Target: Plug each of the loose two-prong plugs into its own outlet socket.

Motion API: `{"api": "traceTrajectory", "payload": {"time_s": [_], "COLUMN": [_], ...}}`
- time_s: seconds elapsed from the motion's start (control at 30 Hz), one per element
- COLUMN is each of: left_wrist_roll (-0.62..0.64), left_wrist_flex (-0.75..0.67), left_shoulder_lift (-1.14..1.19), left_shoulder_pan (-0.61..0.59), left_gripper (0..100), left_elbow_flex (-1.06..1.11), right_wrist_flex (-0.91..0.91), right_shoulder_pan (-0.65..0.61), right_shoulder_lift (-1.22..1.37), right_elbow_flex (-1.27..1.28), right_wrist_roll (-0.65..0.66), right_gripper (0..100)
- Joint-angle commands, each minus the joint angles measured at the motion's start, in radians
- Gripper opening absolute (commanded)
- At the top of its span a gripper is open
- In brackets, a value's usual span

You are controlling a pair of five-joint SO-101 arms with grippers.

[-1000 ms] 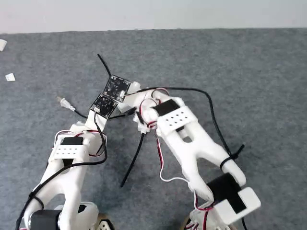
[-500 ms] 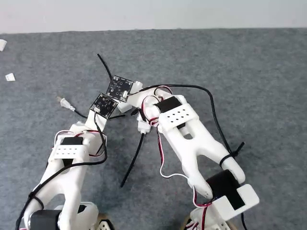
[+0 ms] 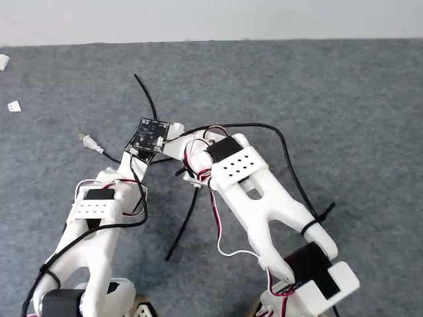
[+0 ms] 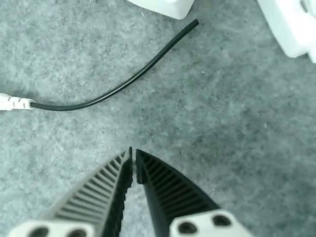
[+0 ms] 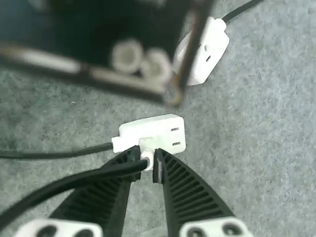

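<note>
Right gripper (image 5: 147, 152) pinches a plug (image 5: 146, 160), seemingly touching a socket (image 5: 160, 134); left gripper (image 4: 133, 154), closed and empty, hangs over the table (image 4: 237, 123) near a cable (image 4: 123, 84).

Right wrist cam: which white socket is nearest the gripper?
The socket just ahead of the right gripper, nearly touching the plug it holds; the other socket lies well beyond it.

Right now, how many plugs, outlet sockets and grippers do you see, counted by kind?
Plugs: 2, the loose plug and the held plug.
Outlet sockets: 2, the near socket and the far socket.
Grippers: 2, the left gripper and the right gripper.
Total: 6.
</note>
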Motion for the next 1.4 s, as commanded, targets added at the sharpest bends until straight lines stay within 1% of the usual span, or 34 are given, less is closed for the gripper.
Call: {"api": "traceTrajectory", "payload": {"time_s": [0.0, 0.13, 0.27, 0.4, 0.97, 1.17, 1.37], "left_wrist_roll": [-0.008, -0.008, -0.008, -0.008, -0.008, -0.008, -0.008], "left_wrist_flex": [-0.028, -0.028, -0.028, -0.028, -0.028, -0.028, -0.028], "left_shoulder_lift": [-0.029, -0.029, -0.029, -0.029, -0.029, -0.029, -0.029], "left_shoulder_pan": [-0.005, -0.005, -0.005, -0.005, -0.023, -0.025, -0.025], "left_gripper": [1, 1, 1, 1, 1, 1, 1], "left_elbow_flex": [-0.008, -0.008, -0.008, -0.008, -0.01, -0.01, -0.01], "right_wrist_flex": [0.004, -0.001, -0.047, -0.074, -0.068, -0.125, -0.13], "right_shoulder_pan": [0.005, 0.004, 0.001, 0.004, 0.001, 0.007, 0.03], "right_shoulder_lift": [-0.056, -0.056, -0.056, -0.056, -0.054, -0.019, 0.012], "right_elbow_flex": [-0.031, -0.021, -0.018, -0.018, 0.031, 0.071, 0.072], "right_wrist_roll": [0.009, 0.011, 0.0, -0.038, -0.009, -0.005, -0.003], "right_gripper": [0.9, 0.9, 0.9, 0.9, 0.9, 0.9, 0.9]}}
